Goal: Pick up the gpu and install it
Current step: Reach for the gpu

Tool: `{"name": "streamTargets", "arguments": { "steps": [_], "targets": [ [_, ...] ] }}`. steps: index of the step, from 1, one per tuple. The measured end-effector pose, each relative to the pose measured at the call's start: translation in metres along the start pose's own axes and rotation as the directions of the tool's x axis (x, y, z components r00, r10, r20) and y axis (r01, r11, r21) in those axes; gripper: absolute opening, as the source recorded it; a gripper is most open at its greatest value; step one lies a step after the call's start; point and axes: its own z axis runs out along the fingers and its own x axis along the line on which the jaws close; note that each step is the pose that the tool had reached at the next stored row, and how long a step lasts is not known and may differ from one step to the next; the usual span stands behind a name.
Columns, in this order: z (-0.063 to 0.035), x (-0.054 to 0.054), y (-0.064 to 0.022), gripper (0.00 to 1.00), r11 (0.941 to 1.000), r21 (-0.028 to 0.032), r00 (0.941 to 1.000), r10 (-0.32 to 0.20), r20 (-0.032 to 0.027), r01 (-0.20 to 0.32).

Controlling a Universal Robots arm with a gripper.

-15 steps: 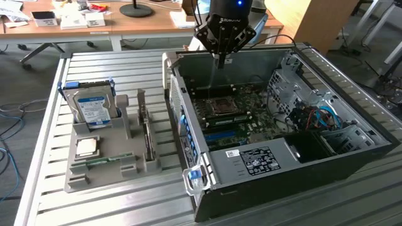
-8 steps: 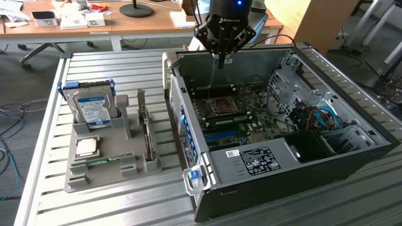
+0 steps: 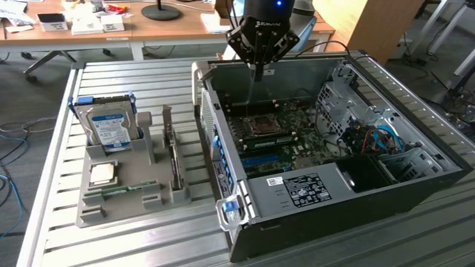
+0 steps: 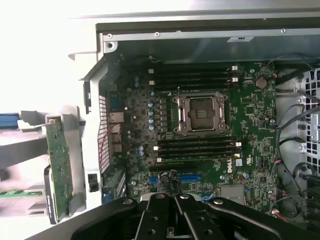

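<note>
The gripper (image 3: 258, 68) is glossy black, built of angular linkage bars (image 4: 150, 220), with white lettering (image 3: 261, 24) across its body and a small blue light (image 3: 278, 3) above. Round silver screws (image 4: 127, 202) mark the linkage joints.

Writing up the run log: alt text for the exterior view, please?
Robot arm, jaws shut, hangs over an open computer case on a slatted table. The graphics card stands upright in a grey holder beside the case, next to a hard drive.
</note>
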Motion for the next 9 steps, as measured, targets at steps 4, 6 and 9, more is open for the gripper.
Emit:
{"name": "streamTargets", "arguments": {
  "steps": [4, 6, 9],
  "targets": [
    [-0.0001, 0.005, -0.0004, 0.11, 1.0000, 0.0000, 1.0000, 0.000, 0.0000, 0.000],
    [-0.0002, 0.007, -0.0005, 0.11, 1.0000, -0.0001, 1.0000, 0.000, 0.0000, 0.000],
    [-0.0003, 0.012, -0.0009, 0.11, 1.0000, 0.0000, 1.0000, 0.000, 0.0000, 0.000]
  ]
}}
